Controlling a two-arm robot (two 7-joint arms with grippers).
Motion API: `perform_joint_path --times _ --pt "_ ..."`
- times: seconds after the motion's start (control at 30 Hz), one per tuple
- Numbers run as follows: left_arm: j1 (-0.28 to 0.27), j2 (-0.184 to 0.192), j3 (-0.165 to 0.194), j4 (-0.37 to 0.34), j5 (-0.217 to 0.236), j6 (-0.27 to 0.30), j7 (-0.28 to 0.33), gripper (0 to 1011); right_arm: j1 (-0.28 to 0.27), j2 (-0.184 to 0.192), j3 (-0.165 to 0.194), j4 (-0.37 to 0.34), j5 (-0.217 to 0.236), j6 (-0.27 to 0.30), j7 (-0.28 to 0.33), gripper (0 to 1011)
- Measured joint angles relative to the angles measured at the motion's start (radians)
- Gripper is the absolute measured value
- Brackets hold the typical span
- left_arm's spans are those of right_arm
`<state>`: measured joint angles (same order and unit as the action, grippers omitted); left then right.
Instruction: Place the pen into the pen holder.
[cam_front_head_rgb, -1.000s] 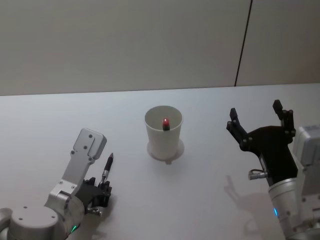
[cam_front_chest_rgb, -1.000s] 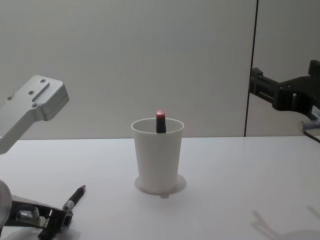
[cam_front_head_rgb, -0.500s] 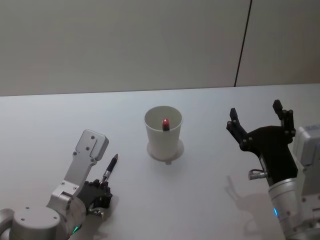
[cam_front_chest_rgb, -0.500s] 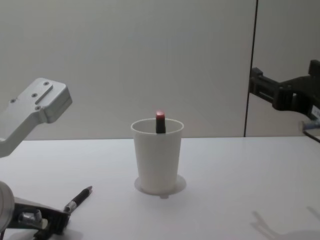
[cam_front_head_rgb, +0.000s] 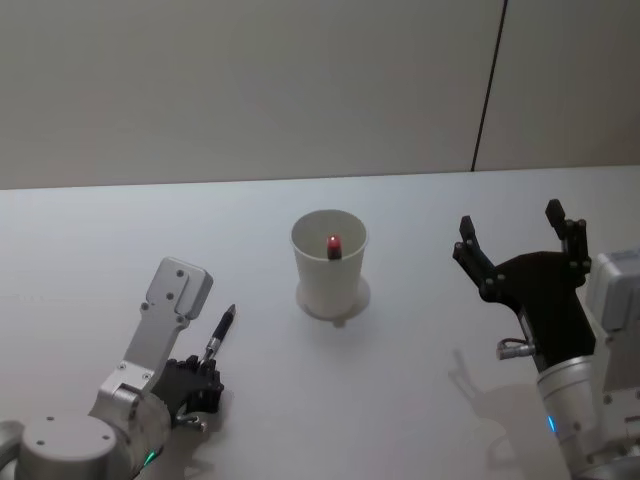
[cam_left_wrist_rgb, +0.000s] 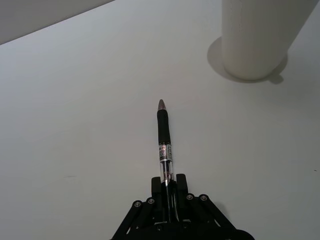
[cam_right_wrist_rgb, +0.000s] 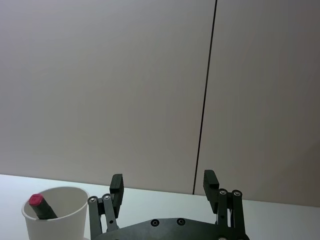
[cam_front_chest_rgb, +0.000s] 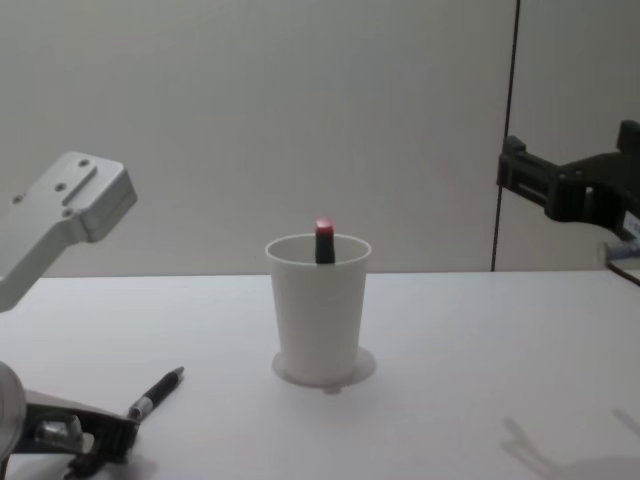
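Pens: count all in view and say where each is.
2. One black pen is held by the left gripper, left of the pen holder; one red-capped pen stands inside it. Others may hide inside.

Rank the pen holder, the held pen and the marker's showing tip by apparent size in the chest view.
Largest: the pen holder.
Then unsure: the pen, in the left hand, looks longer, the marker tip thicker.
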<state>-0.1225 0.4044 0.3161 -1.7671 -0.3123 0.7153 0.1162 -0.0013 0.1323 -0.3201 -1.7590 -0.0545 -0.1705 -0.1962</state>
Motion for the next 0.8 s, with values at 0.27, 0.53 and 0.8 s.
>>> perform_joint_path --times 0.27,0.53,0.8 --pt "0.014 0.007 -0.021 -0.011 -0.009 -0.082 0.006 178 0.000 0.000 0.000 0.000 0.000 0.000 0.000 1001" --pt "0.026 0.017 -0.041 -0.031 -0.023 -0.180 0.014 178 0.000 0.000 0.000 0.000 0.000 0.000 0.000 1001" --pt "0.039 0.026 -0.064 -0.049 -0.034 -0.306 0.016 178 0.000 0.000 0.000 0.000 0.000 0.000 0.000 1001"
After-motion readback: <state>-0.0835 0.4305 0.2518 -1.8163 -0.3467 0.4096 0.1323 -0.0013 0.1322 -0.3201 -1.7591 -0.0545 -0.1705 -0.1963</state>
